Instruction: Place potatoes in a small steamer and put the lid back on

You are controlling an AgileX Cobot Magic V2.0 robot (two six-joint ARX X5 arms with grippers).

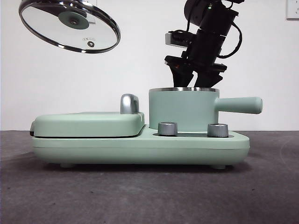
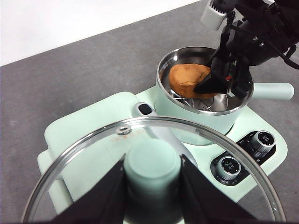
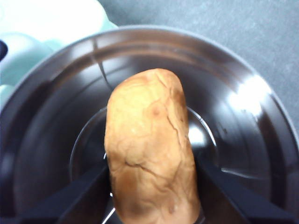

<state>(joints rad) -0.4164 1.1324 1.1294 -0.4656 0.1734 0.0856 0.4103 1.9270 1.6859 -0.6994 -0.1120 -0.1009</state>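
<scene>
The small steamer (image 1: 183, 108) sits on the right end of the cooker base (image 1: 140, 147), which rests on the surface (image 1: 149, 196); the griddle cover (image 1: 88, 123) lies on the left end. Two knobs (image 1: 168, 129) stand before the steamer. The right pincer (image 2: 219, 84) reaches into the steamer from above, clamping the potato (image 2: 189, 77) inside. The left pincer (image 2: 153, 186) grips the lid (image 1: 70, 25) high above the griddle cover

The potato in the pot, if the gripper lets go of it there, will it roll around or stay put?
The potato looks long and rounded, so it may rock or roll sideways a bit once the right gripper releases it. The pot has steep steel walls, which should probably keep it contained. Its cracked, matte skin suggests decent grip rather than slipperiness.
</scene>
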